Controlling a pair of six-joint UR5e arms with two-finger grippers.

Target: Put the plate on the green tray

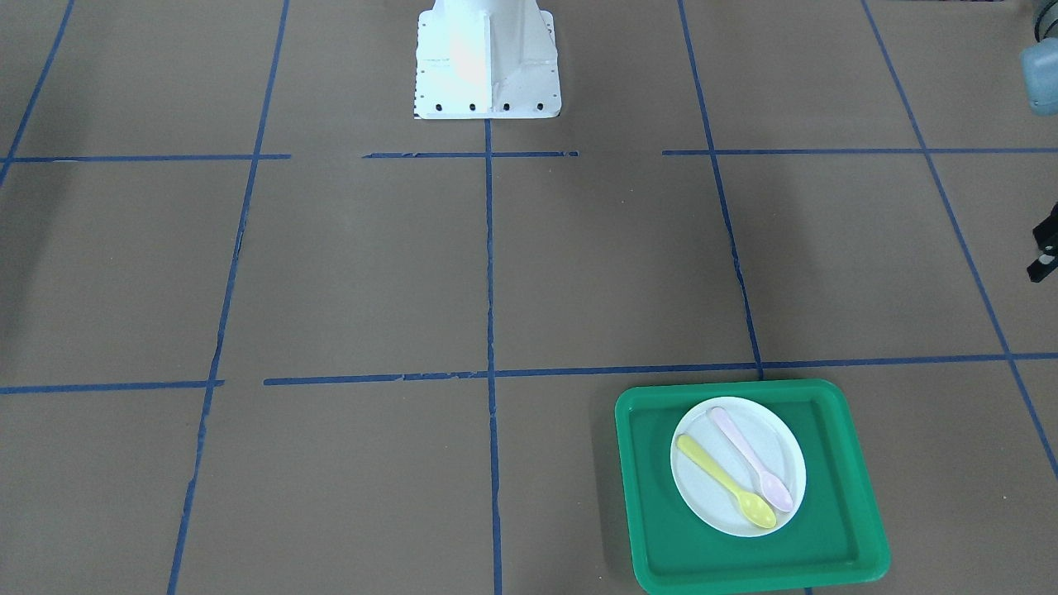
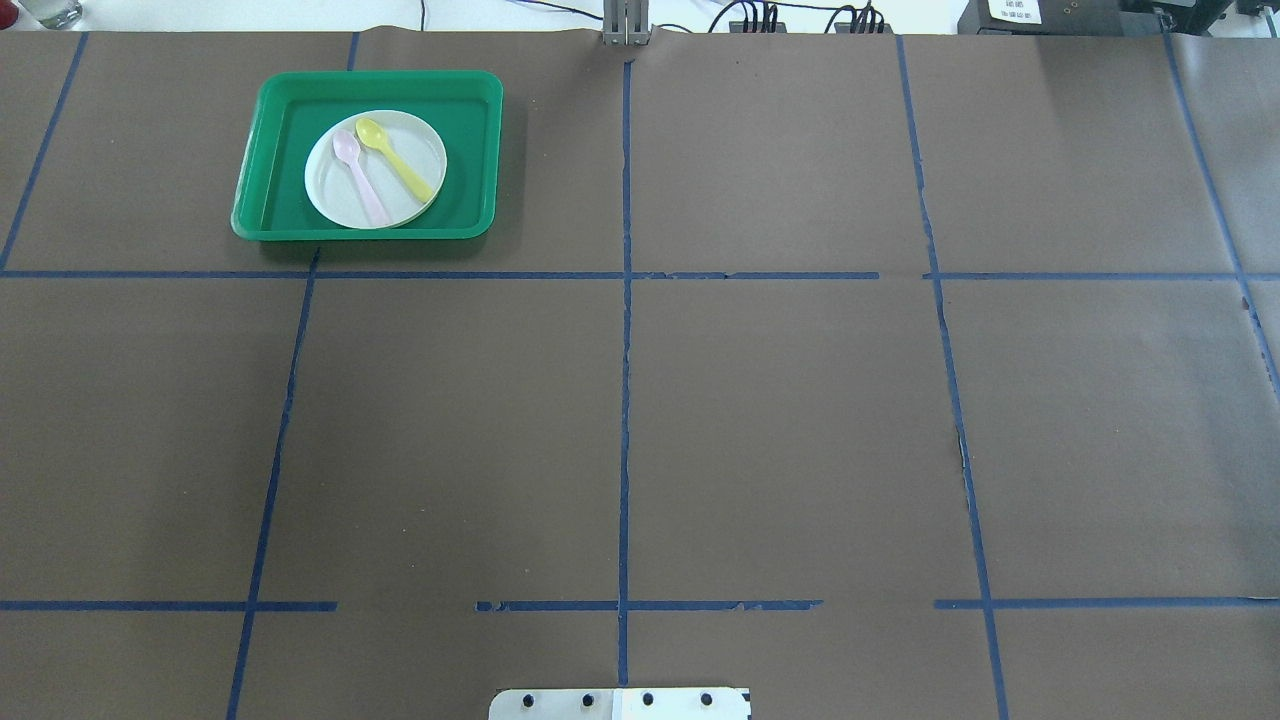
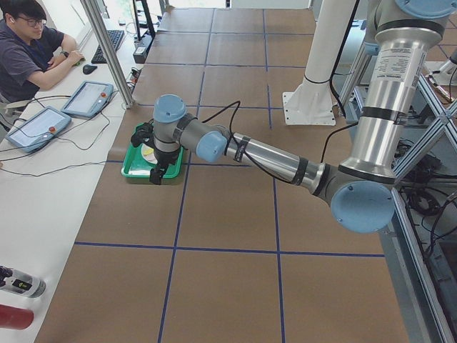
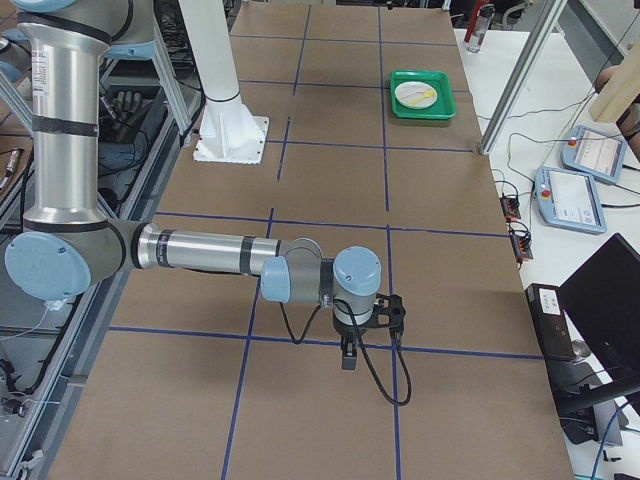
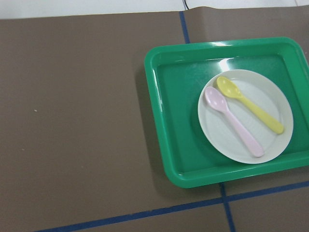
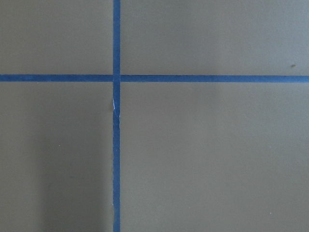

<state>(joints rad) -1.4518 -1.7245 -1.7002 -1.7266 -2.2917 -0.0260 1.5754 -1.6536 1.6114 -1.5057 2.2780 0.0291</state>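
The plate point(image 2: 325, 185) is already sitting inside the green tray point(image 2: 280, 130), carrying a yellow spoon point(image 2: 397, 160) and a pink spoon point(image 2: 360, 178), so the job is looking finished. The left end effector point(image 3: 157, 170) is hovering by the tray and the right end effector point(image 4: 350, 350) over bare surface point(image 2: 780, 420). Whether either is clenched or released, I cannot tell.

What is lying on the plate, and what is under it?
On the plate lie a yellow spoon and a pink spoon, side by side. Under it is the green tray; the tray floor beneath the plate is covered.
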